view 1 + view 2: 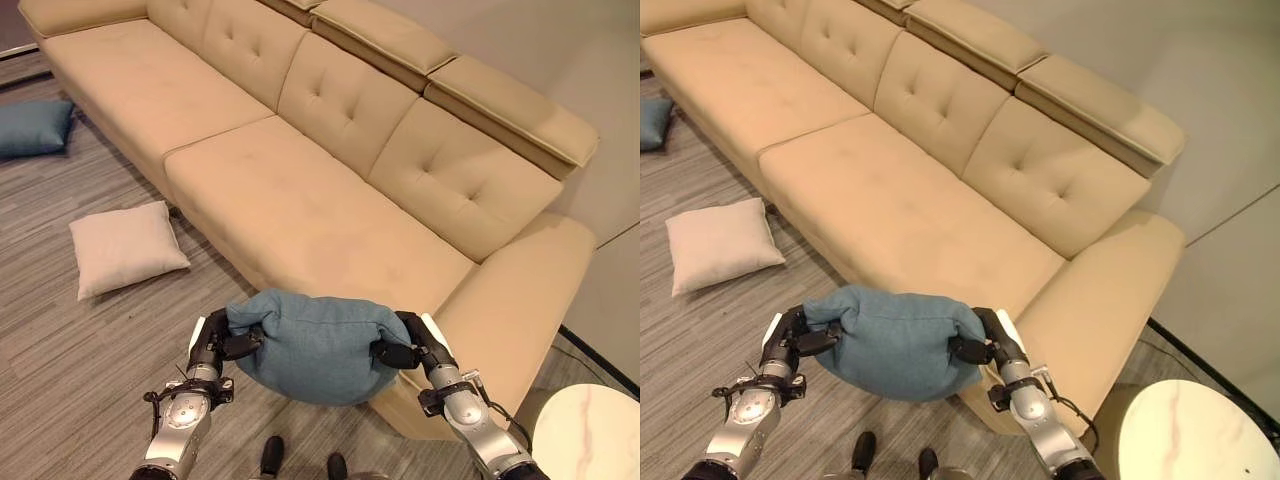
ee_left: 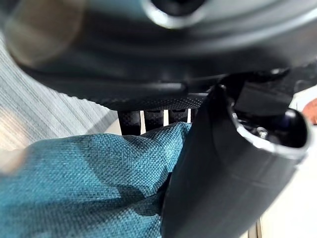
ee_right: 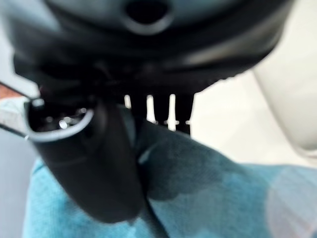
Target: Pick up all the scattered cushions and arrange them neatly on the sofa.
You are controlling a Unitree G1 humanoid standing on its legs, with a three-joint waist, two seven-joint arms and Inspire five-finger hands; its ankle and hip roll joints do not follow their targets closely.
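A blue-teal cushion (image 1: 318, 345) hangs between my two hands in front of the beige sofa (image 1: 300, 210), just short of its front edge near the right armrest. My left hand (image 1: 213, 343) pinches the cushion's left end, thumb (image 2: 223, 173) pressed into the fabric (image 2: 84, 183). My right hand (image 1: 412, 345) pinches the right end the same way, thumb (image 3: 94, 163) on the cloth (image 3: 208, 188). A cream cushion (image 1: 125, 247) lies on the floor to the left. A second blue cushion (image 1: 35, 127) lies on the floor at the far left.
The sofa's seats are bare, with tufted backrests and raised headrests (image 1: 510, 120). A round white marble side table (image 1: 590, 435) stands at the lower right, beside the armrest (image 1: 510, 310). Grey wood-look planks cover the floor.
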